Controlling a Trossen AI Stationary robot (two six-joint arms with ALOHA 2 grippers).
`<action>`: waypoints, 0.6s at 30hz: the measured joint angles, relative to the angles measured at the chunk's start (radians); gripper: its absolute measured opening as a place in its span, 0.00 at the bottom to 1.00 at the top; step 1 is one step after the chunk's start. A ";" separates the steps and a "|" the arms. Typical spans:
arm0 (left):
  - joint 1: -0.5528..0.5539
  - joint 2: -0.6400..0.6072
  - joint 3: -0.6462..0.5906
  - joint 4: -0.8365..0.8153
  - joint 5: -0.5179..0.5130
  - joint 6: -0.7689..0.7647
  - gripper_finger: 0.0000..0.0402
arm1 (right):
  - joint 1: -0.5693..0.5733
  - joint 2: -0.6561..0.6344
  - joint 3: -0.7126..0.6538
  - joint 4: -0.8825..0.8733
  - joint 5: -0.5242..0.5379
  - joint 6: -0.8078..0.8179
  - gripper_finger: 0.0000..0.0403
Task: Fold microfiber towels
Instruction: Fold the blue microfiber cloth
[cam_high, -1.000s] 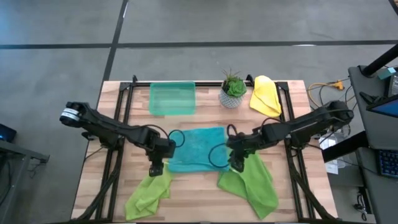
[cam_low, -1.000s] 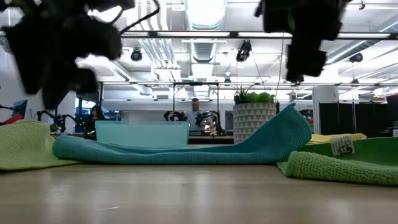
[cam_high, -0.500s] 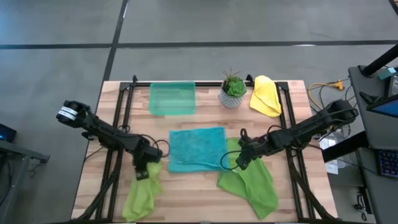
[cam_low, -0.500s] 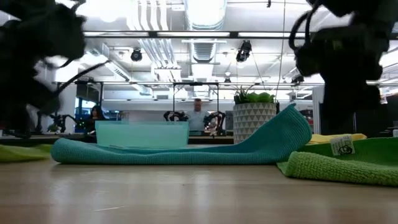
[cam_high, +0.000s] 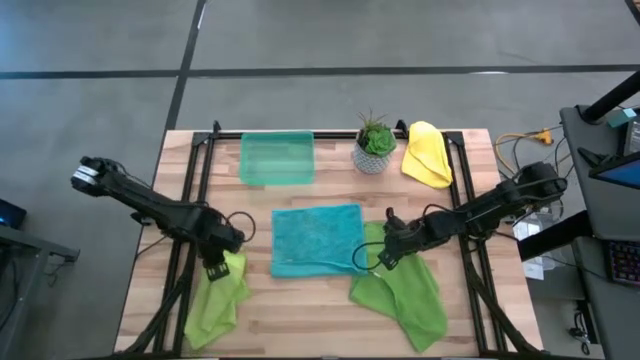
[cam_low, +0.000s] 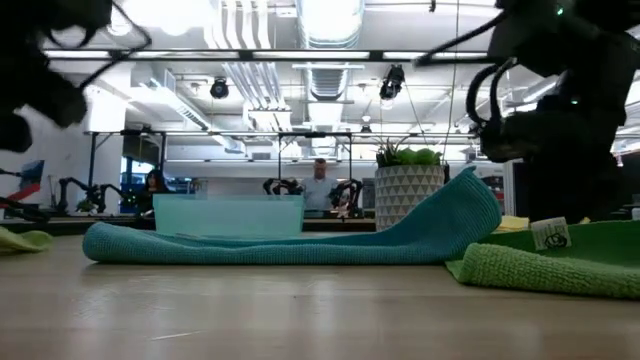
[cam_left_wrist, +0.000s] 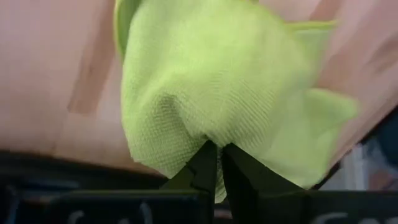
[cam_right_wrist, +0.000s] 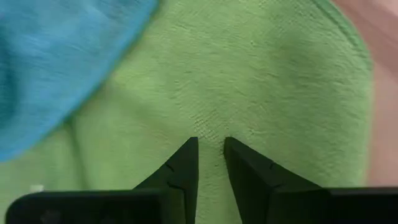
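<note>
left gripper (cam_left_wrist: 216, 163) now clamped on lime towel (cam_high: 222, 292), dragged to bench's left-front edge | right gripper (cam_right_wrist: 210, 163) narrowing onto green towel (cam_right_wrist: 249, 93) beside teal towel (cam_high: 316, 238) | clearing space, folding pending

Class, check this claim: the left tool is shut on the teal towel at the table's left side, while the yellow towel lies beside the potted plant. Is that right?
Not quite. The left tool is shut on a lime green towel, not the teal towel, which lies flat mid-table; the left wrist view shows it. The yellow towel does lie beside the potted plant.
</note>
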 joint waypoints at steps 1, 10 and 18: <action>0.000 -0.022 0.010 0.015 -0.026 -0.001 0.02 | -0.002 0.005 0.011 -0.076 -0.001 0.000 0.17; 0.002 -0.123 0.018 0.190 -0.292 -0.079 0.02 | -0.004 -0.053 0.152 -0.702 0.051 -0.024 0.12; -0.001 -0.011 -0.012 -0.045 0.015 -0.276 0.02 | -0.004 -0.203 0.244 -0.737 0.119 -0.022 0.12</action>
